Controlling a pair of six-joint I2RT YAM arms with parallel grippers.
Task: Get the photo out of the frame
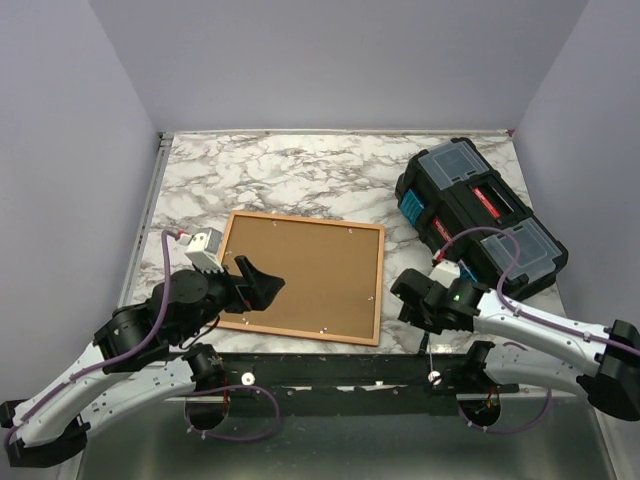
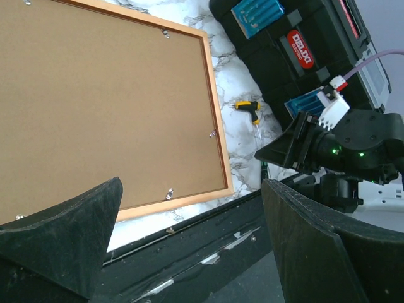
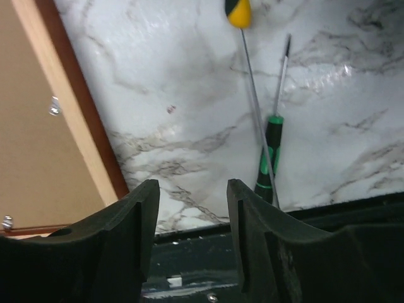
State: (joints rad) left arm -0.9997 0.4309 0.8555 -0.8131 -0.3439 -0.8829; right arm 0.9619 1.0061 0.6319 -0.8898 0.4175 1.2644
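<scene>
The frame [image 1: 305, 278] lies face down on the marble table, its brown backing board up and an orange-red rim around it. Small metal tabs sit along the board's edges. The photo is hidden under the board. My left gripper [image 1: 258, 285] is open and empty above the frame's near left part; in the left wrist view [image 2: 189, 243] the frame [image 2: 95, 95] fills the upper left. My right gripper [image 1: 403, 293] is open and empty just right of the frame's near right corner. In the right wrist view [image 3: 192, 208] it hangs over bare marble beside the frame's edge [image 3: 69, 126].
A black toolbox [image 1: 478, 215] with blue and red latches stands at the right rear. A yellow-handled screwdriver [image 3: 238, 12] and a green-handled screwdriver [image 3: 271, 145] lie on the marble right of the frame. The table's black near edge [image 2: 189, 233] runs below the frame.
</scene>
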